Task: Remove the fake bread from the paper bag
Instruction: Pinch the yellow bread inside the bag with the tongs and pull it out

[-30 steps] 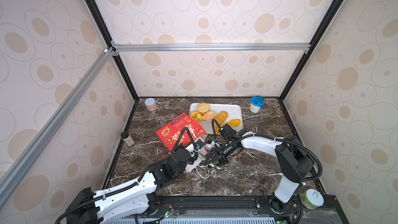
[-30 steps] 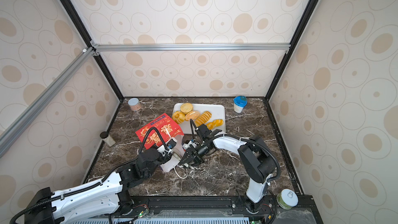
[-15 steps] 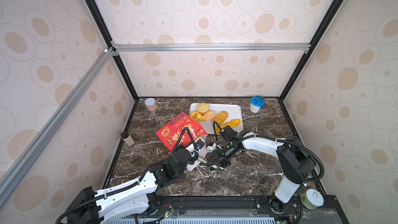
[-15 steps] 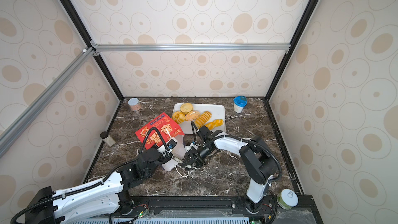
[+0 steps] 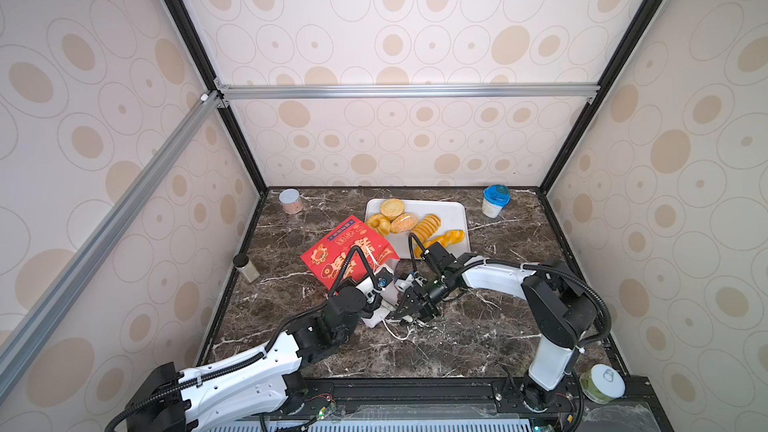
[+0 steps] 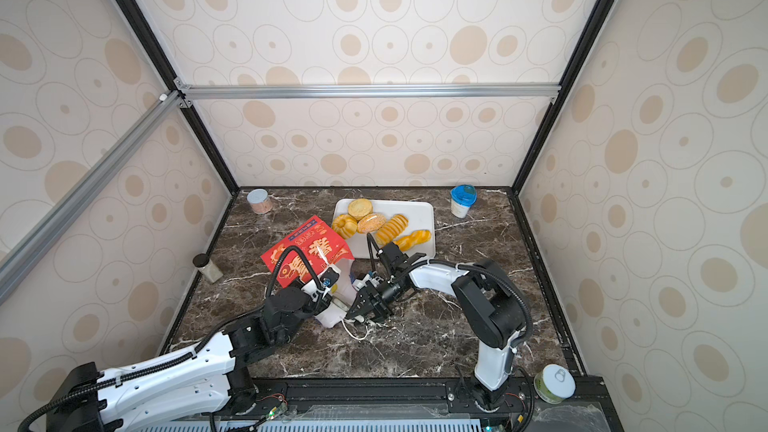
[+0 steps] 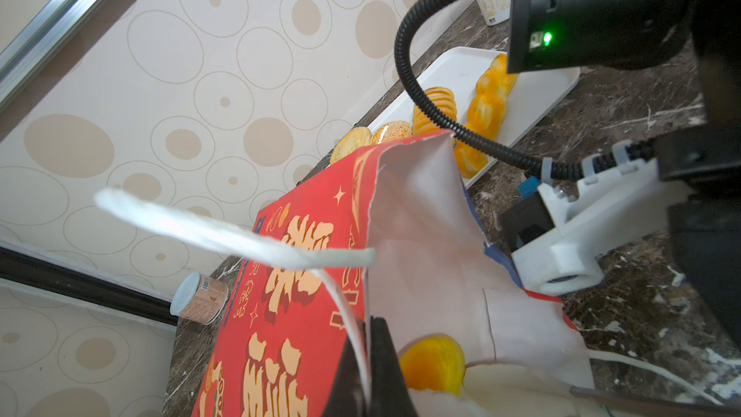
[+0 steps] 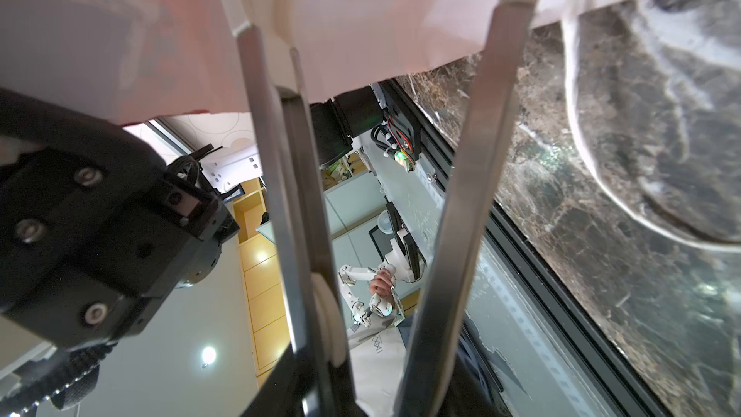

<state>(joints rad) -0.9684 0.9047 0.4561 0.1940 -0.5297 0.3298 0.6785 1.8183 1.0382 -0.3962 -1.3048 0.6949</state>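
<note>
The red paper bag (image 5: 345, 251) (image 6: 305, 247) lies on its side, white mouth toward the front. My left gripper (image 7: 367, 355) (image 5: 379, 303) is shut on the bag's upper mouth edge and a white cord handle. Inside the mouth, in the left wrist view, sits an orange-yellow oval of fake bread (image 7: 433, 363). My right gripper (image 8: 379, 20) (image 5: 395, 314) is open, its long fingertips just inside the mouth against the white lining, nothing between them. Several more fake bread pieces (image 5: 404, 223) (image 6: 370, 222) lie on the white tray (image 5: 453, 209).
A pink can (image 5: 289, 200) stands at the back left, a blue-lidded cup (image 5: 494, 201) at the back right, a small black-capped jar (image 5: 245, 268) by the left wall. A loose cord loop (image 5: 395, 332) trails on the marble. A green tin (image 5: 601, 384) sits on the front rail.
My right gripper has stayed about in place at the bag's mouth. The left gripper keeps its hold on the bag edge.
</note>
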